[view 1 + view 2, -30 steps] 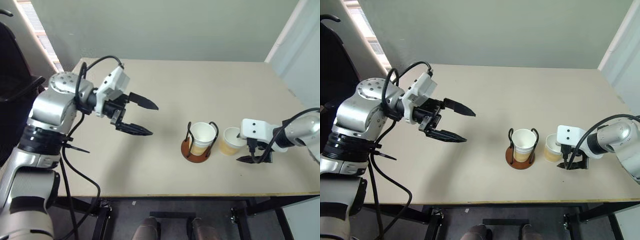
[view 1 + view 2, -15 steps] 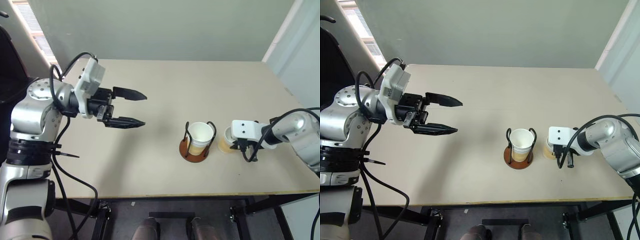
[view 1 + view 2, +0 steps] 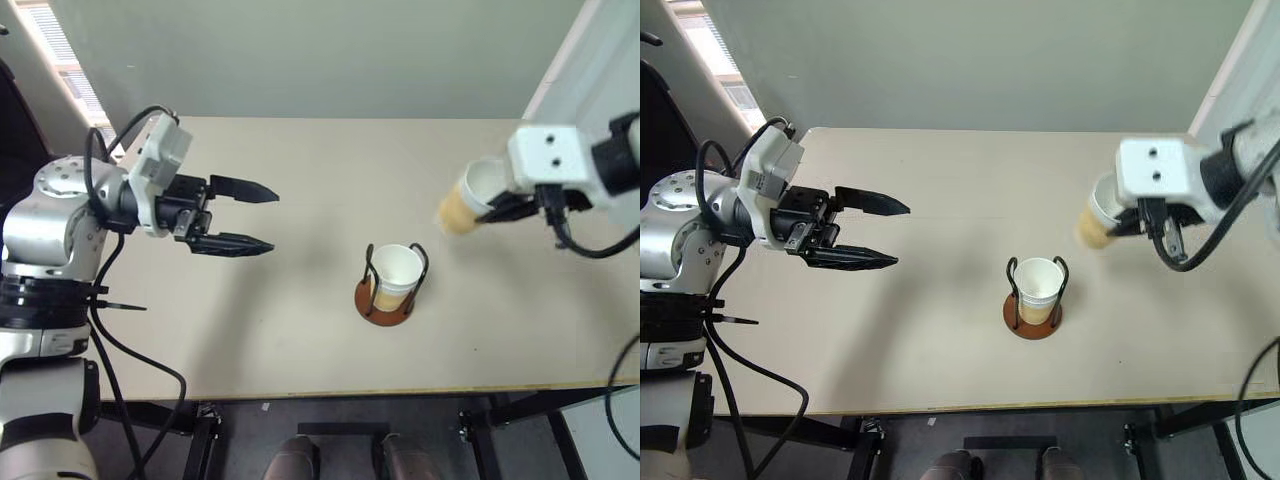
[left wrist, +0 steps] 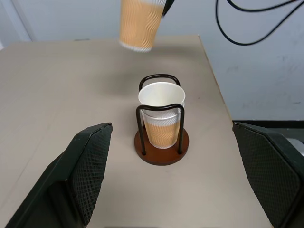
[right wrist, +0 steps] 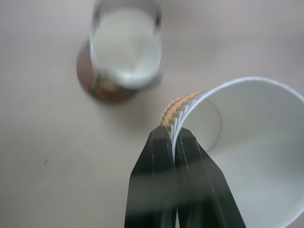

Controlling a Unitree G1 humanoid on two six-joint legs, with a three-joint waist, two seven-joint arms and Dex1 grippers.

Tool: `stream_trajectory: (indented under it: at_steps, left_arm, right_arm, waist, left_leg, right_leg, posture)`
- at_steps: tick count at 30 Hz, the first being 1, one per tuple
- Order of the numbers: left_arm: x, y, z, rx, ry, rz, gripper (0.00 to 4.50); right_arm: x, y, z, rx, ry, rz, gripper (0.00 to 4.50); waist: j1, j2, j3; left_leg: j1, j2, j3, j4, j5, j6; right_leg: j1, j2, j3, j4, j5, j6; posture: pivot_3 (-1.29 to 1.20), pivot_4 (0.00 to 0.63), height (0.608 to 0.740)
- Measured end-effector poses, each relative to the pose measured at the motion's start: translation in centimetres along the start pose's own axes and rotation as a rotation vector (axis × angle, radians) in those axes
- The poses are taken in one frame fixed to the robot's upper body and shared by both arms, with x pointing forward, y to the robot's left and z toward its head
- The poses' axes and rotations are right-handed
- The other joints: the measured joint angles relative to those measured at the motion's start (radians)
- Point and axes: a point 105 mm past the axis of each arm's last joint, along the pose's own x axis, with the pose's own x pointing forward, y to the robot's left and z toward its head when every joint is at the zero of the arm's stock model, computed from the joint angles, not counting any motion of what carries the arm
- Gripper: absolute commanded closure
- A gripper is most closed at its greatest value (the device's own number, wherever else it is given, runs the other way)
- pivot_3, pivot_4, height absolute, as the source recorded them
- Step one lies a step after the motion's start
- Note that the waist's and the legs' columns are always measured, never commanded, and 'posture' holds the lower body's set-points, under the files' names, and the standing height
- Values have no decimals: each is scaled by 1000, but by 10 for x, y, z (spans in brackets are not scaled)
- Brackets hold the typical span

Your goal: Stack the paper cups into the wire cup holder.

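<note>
Our right fingers [image 5: 175, 142] pinch a ribbed tan paper cup's [image 3: 462, 205] rim above the matte surface [image 3: 300, 310]; left fingers [image 3: 255, 215] spread apart.

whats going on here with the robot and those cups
The robot is stacking paper cups into a wire cup holder on the table. The right end effector is pinching the rim of one cup, held in the air. The holder already holds a cup. The left end effector hovers open, off to the side.
</note>
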Motion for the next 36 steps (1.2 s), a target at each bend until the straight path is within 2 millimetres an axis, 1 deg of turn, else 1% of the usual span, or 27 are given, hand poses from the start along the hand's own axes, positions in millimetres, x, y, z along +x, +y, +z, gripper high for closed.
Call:
stream_trajectory:
  at_steps: [3, 6, 13, 17, 23, 28, 29, 30, 31, 34, 35, 36]
  left_arm:
    - [2, 0, 0, 9, -13, -17, 116]
    - [3, 0, 4, 29, -12, -31, 116]
    - [-4, 10, 22, 60, 35, -4, 116]
    - [-4, 11, 21, 61, 43, -3, 116]
    - [-3, 12, 22, 76, 48, -6, 116]
    - [-3, 12, 21, 80, 54, -3, 116]
    - [-3, 12, 20, 81, 59, -2, 116]
    - [-3, 13, 20, 83, 64, -2, 116]
    - [-3, 13, 19, 86, 68, -3, 116]
    - [-2, 13, 19, 89, 72, -5, 116]
    - [-2, 13, 19, 90, 72, -5, 116]
    - [-2, 13, 18, 90, 73, -6, 116]
  right_arm:
    - [13, 6, 13, -21, -42, 64, 4473]
    - [26, 13, 19, -35, -67, 122, 4473]
    - [41, 21, 20, -48, -84, 181, 4473]
    - [49, 24, 16, -74, -63, 198, 4473]
    - [67, 32, 10, -135, -25, 242, 4473]
    - [72, 31, 6, -173, -1, 238, 4473]
    - [74, 30, 7, -180, -3, 238, 4093]
    - [76, 30, 8, -182, -10, 238, 3935]
    - [79, 29, 11, -181, -24, 240, 3644]
    - [82, 25, 19, -179, -56, 224, 2645]
    - [81, 20, 23, -171, -67, 210, 2335]
    - [80, 18, 25, -167, -70, 201, 2335]
  waist:
    - [0, 0, 0]
    - [1, 0, 0]
    - [1, 0, 0]
    - [0, 0, 0]
    - [0, 0, 0]
    - [-1, 0, 0]
    - [-2, 0, 0]
    - [-2, 0, 0]
    - [-3, 0, 0]
    - [-3, 0, 0]
    - [-3, 0, 0]
    - [-3, 0, 0]
  left_leg:
    - [0, 0, 0, 0, 1, -3]
    - [-1, 0, 0, 0, 2, -3]
    - [-1, -1, -1, 0, 1, -3]
    - [-1, 0, -1, 0, 1, -3]
    - [-1, 0, -1, 0, 1, -3]
    - [-1, 0, -1, 0, 1, -3]
    - [-1, 0, -1, 0, 1, -3]
    - [-1, 0, -1, 0, 1, -3]
    - [-1, 0, -1, 0, 1, -3]
    - [-1, 0, -1, 0, 2, -3]
    - [-1, 0, -1, 0, 2, -3]
    - [-1, 0, -1, 0, 2, -3]
  right_leg:
    - [0, 0, 0, 0, 0, 0]
    - [-1, 0, 0, 0, 0, 1]
    - [-1, -1, 0, 0, -1, -1]
    - [-1, -1, -1, 1, -1, -1]
    - [-2, -1, -1, 2, 0, 0]
    - [-1, -1, -1, 2, 0, 1]
    - [-2, -1, -1, 2, 0, 1]
    - [-2, -1, -1, 2, 0, 0]
    - [-2, 0, -1, 3, 0, 0]
    - [-2, 0, -1, 3, 0, 0]
    - [-2, 0, -1, 3, 0, 0]
    - [-2, 0, -1, 3, 0, 0]
  posture:
    - [0, 150, 740]
    - [0, 150, 740]
    - [0, 150, 740]
    - [0, 150, 740]
    - [0, 150, 740]
    - [0, 150, 740]
    - [0, 150, 740]
    - [0, 150, 740]
    - [0, 150, 740]
    - [0, 150, 740]
    - [0, 150, 740]
    - [0, 150, 740]
